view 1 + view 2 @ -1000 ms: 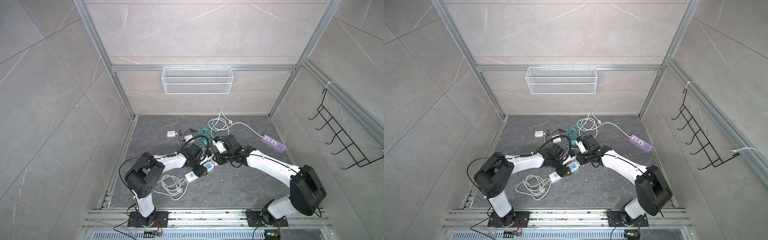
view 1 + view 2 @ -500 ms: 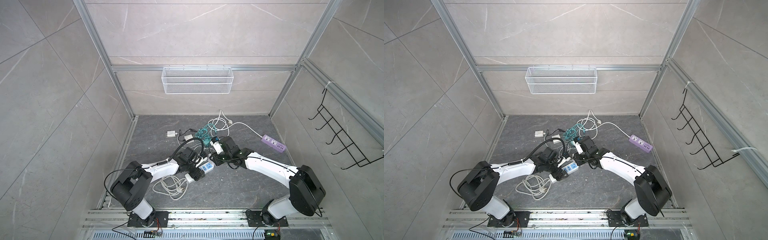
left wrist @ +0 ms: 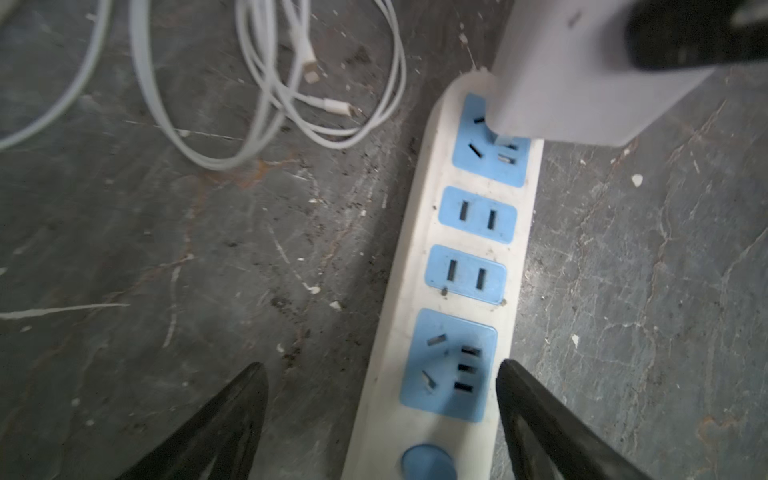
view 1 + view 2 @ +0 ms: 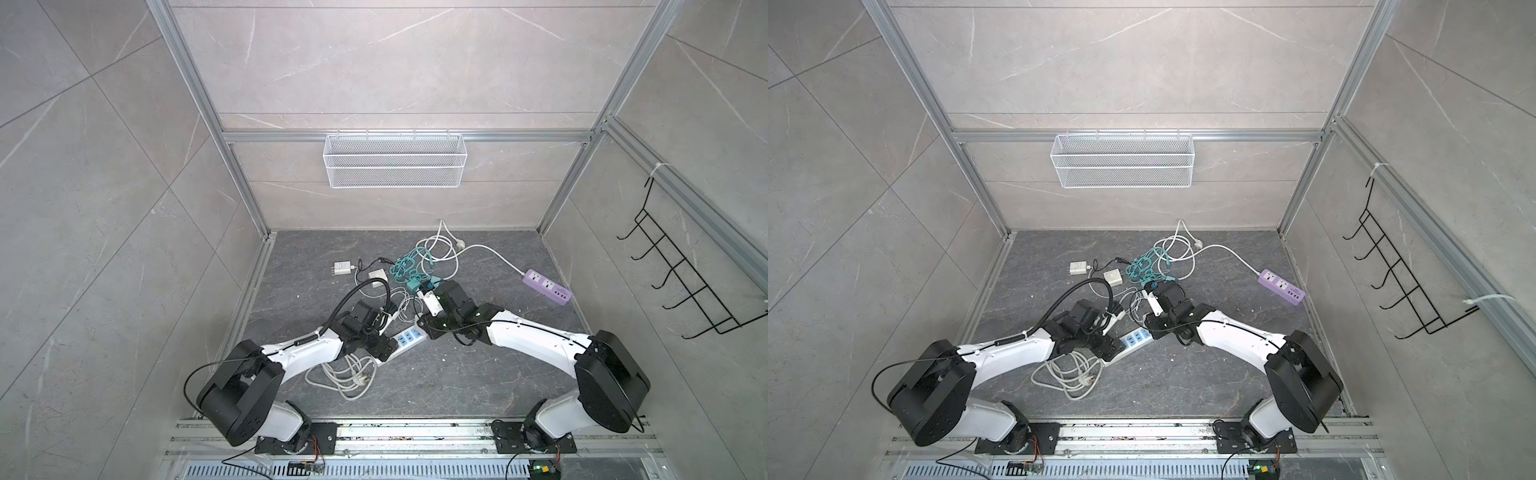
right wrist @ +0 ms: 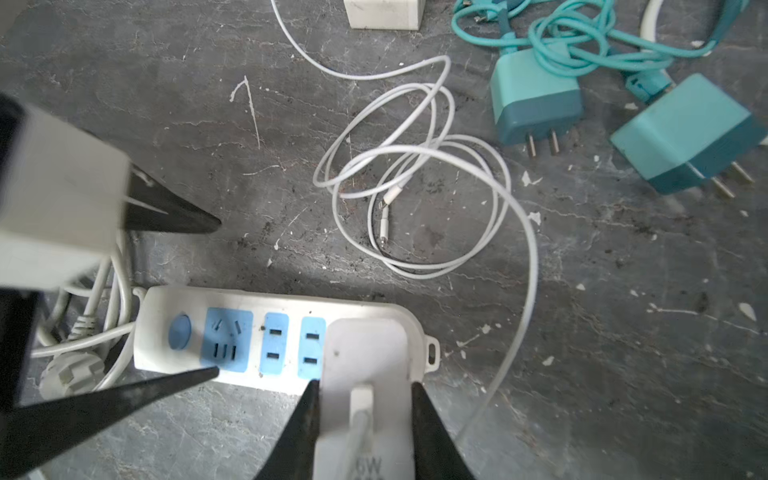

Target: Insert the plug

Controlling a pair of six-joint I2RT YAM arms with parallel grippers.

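Grey counter [image 4: 457, 374] | right claw [image 5: 363, 383] clamped across white charger [image 5: 365, 345]: rigid, light, hold flat sides | left claw [image 3: 380, 365] apart | seating probably partial

The power strip [image 4: 409, 337] lay on the floor [image 4: 457, 374], the charger [image 5: 368, 349] at its end socket inside my right gripper [image 5: 363, 384]. A coiled charging cable [image 5: 384, 226] lay behind it, two plug adapters [image 5: 536, 99] farther back.

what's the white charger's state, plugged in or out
Not fully in: the right gripper holds the white charger over the power strip, a gap and a prong showing at the end socket.
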